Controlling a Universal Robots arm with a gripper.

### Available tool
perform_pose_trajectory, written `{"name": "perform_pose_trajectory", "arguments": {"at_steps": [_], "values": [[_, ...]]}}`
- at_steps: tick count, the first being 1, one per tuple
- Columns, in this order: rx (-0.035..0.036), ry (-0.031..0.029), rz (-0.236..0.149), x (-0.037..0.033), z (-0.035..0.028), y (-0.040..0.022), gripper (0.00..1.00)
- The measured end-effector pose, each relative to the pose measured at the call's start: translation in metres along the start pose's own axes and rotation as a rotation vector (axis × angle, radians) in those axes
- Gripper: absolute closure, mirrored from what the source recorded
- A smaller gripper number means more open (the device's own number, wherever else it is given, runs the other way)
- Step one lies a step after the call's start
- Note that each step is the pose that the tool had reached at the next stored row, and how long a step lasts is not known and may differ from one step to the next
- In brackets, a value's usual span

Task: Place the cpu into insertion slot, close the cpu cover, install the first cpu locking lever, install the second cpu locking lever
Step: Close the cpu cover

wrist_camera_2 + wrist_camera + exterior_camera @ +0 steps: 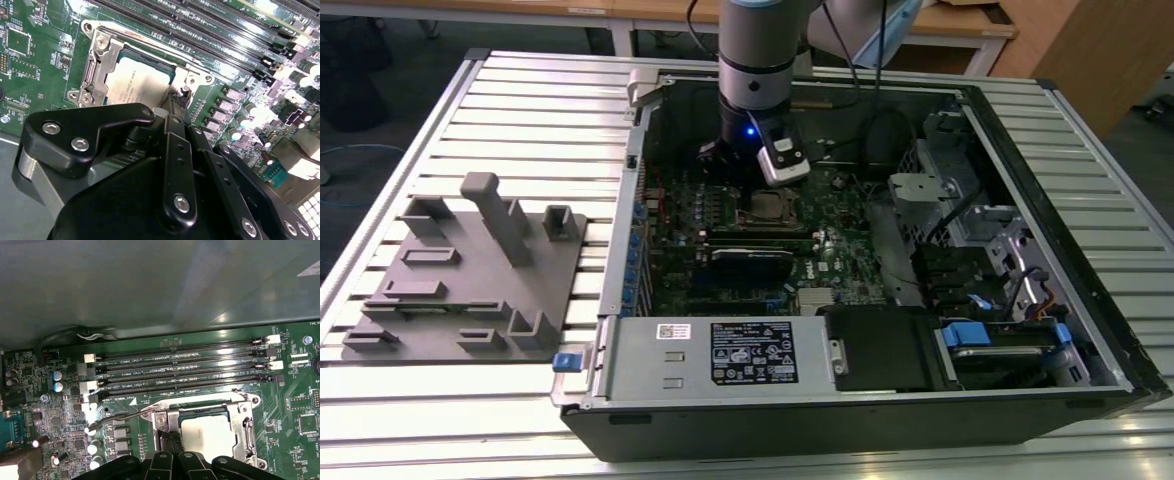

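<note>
Here cpu point(142, 82): pale silver-grey square, flat within silvery cpu cover point(98, 64).

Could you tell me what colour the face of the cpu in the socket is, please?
Dull silver-grey; the cpu shows best in the second wrist view.

cpu point(142, 80): one corner and edge lie under the black pincer point(178, 98) in the second wrist view; in the first wrist view the pincer also covers one edge.
cpu cover point(106, 70): the side nearest the pincer is hidden behind it in both wrist views.
insertion slot point(767, 208): too small in the exterior view to tell how the cover lies.
locking lever point(117, 416): thin wire; whether it is latched cannot be told.
arm point(761, 40): cut off by the exterior view's upper edge.
bench point(520, 90): runs out past the picture's edges.
case wall point(150, 280): blurred grey, no detail.
</note>
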State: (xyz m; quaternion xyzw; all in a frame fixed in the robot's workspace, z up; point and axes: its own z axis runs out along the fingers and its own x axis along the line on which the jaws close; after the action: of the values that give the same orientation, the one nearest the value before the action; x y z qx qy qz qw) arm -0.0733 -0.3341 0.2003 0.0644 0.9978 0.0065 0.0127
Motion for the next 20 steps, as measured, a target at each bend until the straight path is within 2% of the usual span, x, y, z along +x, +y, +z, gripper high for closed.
{"name": "perform_pose_trajectory", "arguments": {"at_steps": [4, 8, 14, 20], "values": [[-0.0002, -0.0001, -0.002, 0.0001, 0.0002, 0.0000, 0.90], [-0.0008, 0.0003, -0.028, 0.0001, 0.0005, 0.0000, 0.90], [-0.0013, 0.0005, -0.045, 0.0001, 0.0006, 0.0000, 0.90], [-0.0005, 0.0010, -0.045, 0.0002, 0.0023, -0.0002, 0.90]]}}
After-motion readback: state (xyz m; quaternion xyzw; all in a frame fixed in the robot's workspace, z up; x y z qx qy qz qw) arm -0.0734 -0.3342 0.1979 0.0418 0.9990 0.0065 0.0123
